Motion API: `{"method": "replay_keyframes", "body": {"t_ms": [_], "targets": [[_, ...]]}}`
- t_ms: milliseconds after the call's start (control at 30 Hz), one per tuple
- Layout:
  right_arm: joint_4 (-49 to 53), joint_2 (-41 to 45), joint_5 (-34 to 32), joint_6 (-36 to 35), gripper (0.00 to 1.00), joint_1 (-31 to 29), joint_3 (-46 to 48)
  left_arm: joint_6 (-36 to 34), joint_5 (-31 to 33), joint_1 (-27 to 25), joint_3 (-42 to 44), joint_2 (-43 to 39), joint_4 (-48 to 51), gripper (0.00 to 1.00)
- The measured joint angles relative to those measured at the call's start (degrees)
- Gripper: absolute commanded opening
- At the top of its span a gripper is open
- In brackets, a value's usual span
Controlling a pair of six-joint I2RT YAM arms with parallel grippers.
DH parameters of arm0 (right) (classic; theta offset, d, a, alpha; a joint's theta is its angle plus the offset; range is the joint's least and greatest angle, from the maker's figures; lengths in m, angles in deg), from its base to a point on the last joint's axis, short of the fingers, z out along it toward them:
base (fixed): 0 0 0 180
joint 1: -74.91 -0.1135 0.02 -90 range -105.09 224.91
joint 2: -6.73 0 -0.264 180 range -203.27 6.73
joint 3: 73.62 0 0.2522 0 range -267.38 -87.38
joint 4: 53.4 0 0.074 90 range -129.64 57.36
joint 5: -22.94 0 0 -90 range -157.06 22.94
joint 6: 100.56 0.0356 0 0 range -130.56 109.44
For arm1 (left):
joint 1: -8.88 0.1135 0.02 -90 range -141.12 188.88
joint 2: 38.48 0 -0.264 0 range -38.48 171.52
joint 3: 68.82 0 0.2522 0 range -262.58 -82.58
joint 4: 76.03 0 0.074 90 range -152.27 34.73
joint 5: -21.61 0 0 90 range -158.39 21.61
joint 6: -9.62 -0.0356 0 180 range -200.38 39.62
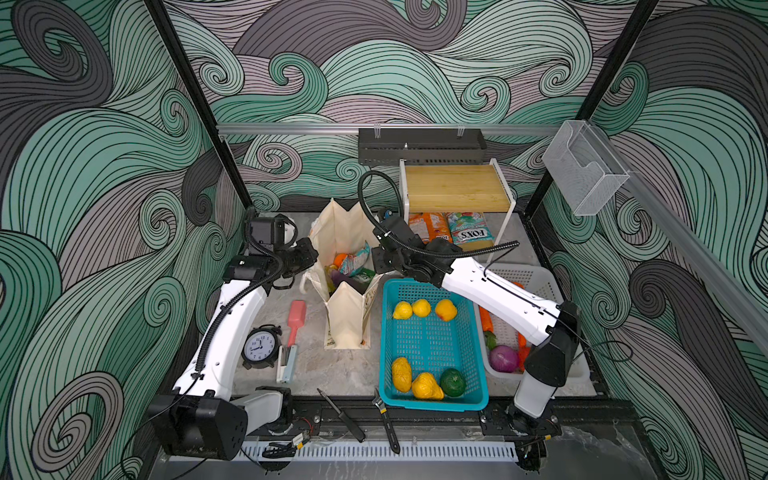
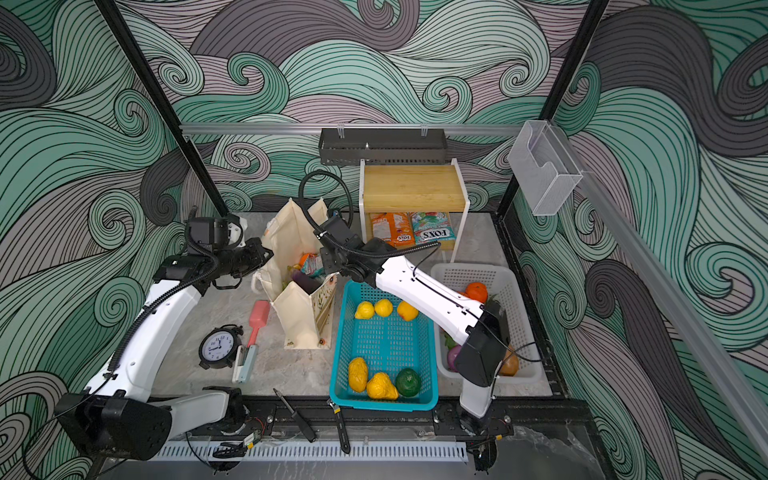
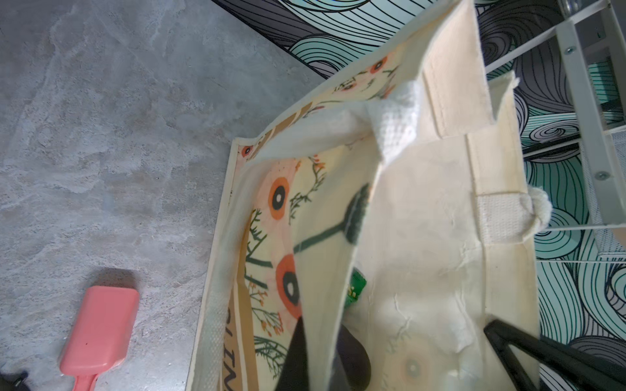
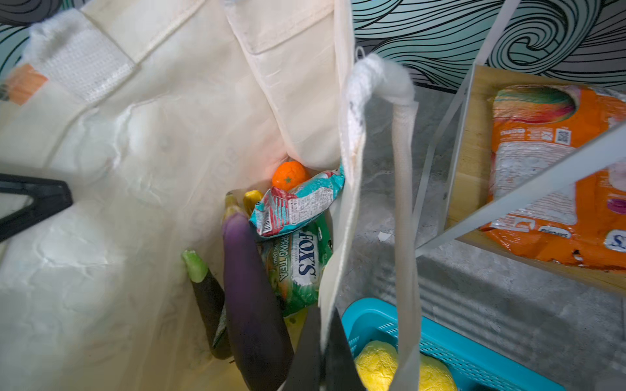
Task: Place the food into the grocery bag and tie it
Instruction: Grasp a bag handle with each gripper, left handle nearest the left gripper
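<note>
The grocery bag (image 1: 347, 320) stands between the two grippers, one at each side of its mouth. The right gripper (image 4: 325, 321) is clenched on the bag's rim. The left gripper (image 3: 321, 326) straddles the opposite wall, but I cannot tell whether it pinches the cloth. Below the right gripper, at the bag's bottom, lie an eggplant (image 4: 250, 287), an orange (image 4: 289, 174), a teal-red packet (image 4: 298, 206) and a green packet (image 4: 298, 270) reading "FOX'S SPRING TEA". Loading looks done, so tying seems in hand. The next move calls for catching the white handle (image 4: 403, 203) just beside the right gripper and drawing both sides together. The bag's tan band shows too few letters to read
</note>
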Motion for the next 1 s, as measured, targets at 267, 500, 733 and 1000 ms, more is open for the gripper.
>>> {"method": "replay_keyframes", "body": {"t_ms": [267, 500, 733, 1000], "targets": [[0.0, 1.9, 0.9, 0.0, 0.0, 2.8, 3.2, 0.3, 0.9, 1.2, -2.1, -2.2, 0.1, 0.89], [-1.9, 4.3, 3.0, -0.1, 0.0, 4.4, 7.9, 3.4, 0.7, 8.7, -6.4, -6.6, 0.4, 0.95], [-4.3, 5.0, 4.5, -0.4, 0.0, 4.4, 9.3, 15.3, -8.7, 18.9, 12.8, -15.2, -6.1, 0.87], [-7.7, 6.2, 7.1, -0.3, 0.0, 4.5, 11.7, 32.5, -17.0, 19.5, 30.5, -16.9, -17.1, 0.86]]}}
